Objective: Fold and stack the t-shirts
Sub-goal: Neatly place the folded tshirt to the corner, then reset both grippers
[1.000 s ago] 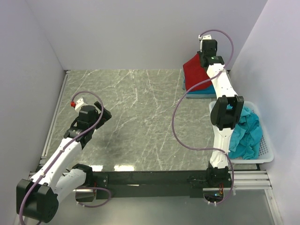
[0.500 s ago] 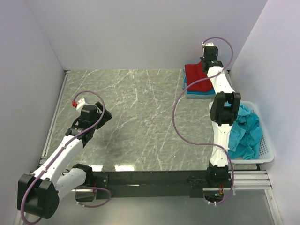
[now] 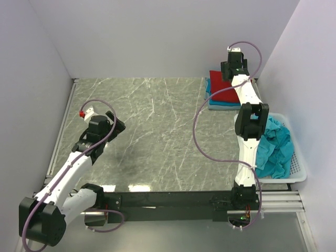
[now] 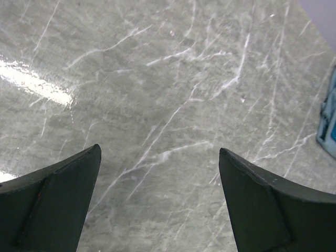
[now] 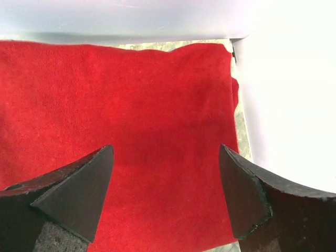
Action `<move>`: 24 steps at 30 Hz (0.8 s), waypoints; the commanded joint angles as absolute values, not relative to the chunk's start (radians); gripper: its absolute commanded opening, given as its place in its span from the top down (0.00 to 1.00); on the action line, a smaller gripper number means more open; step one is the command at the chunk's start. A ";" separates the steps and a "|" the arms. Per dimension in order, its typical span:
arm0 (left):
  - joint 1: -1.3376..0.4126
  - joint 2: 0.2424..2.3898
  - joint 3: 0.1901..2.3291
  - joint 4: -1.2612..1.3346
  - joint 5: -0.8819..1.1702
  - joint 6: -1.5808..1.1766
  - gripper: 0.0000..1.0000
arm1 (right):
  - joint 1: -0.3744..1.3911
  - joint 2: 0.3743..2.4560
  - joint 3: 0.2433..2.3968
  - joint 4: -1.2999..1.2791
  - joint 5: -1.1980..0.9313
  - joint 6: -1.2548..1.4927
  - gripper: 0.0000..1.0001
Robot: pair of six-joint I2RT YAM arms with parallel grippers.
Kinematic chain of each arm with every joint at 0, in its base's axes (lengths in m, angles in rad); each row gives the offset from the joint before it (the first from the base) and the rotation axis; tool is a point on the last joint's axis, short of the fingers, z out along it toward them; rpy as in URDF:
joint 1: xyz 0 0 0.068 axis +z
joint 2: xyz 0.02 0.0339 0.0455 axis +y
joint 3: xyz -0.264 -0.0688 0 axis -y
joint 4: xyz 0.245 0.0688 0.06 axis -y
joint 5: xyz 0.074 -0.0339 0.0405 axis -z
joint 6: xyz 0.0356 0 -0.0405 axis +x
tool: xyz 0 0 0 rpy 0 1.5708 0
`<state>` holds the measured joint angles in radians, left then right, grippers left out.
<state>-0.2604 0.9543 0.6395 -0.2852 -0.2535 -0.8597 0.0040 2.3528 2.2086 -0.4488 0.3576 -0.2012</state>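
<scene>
Three pale walls (image 3: 157, 37) close in the grey, white-veined bench (image 3: 157, 131), the largest thing we see, with both arms bolted at its near edge.

At the bench's right side sits a white mesh basket (image 3: 296, 176). In it lies a crumpled heap of teal t-shirts (image 3: 275, 149), unfolded and bunched, rising above the rim on the far side.

In the far right corner, just beyond the basket, a teal stack (image 3: 223, 104) lies flat on the bench, and the red t-shirt (image 3: 220, 89) lies folded flat on top of it. The red t-shirt's edges run about square with the bench's edges. The right arm covers part of it, so we cannot tell its long axis or which way its neck points.

The right tool (image 5: 166, 148) hangs over the red t-shirt with its fingers wide apart and nothing between them; red cloth fills the gap below.

The left tool (image 4: 158, 149) hangs over bare bench on the left, well apart from all the shirts, fingers likewise spread wide and holding nothing.
</scene>
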 commanded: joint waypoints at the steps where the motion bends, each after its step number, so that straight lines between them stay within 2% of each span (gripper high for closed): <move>1: -0.256 0.901 0.686 -0.252 -0.275 -0.856 0.01 | 0.005 2.238 2.243 -0.420 0.367 -0.164 0.13; 8: -0.256 0.838 0.680 -0.264 -0.264 -0.844 0.01 | 0.006 2.050 2.160 -0.459 0.302 -0.063 0.12; 14: -0.256 0.762 0.673 -0.279 -0.245 -0.838 0.01 | 0.015 1.844 1.990 -0.472 0.262 0.058 0.11; 20: -0.256 0.721 0.730 -0.351 -0.245 -0.839 0.01 | 0.034 1.547 1.654 -0.388 0.161 0.208 0.10; 24: -0.256 0.707 0.753 -0.377 -0.244 -0.842 0.01 | 0.066 1.337 1.346 -0.325 0.115 0.274 0.09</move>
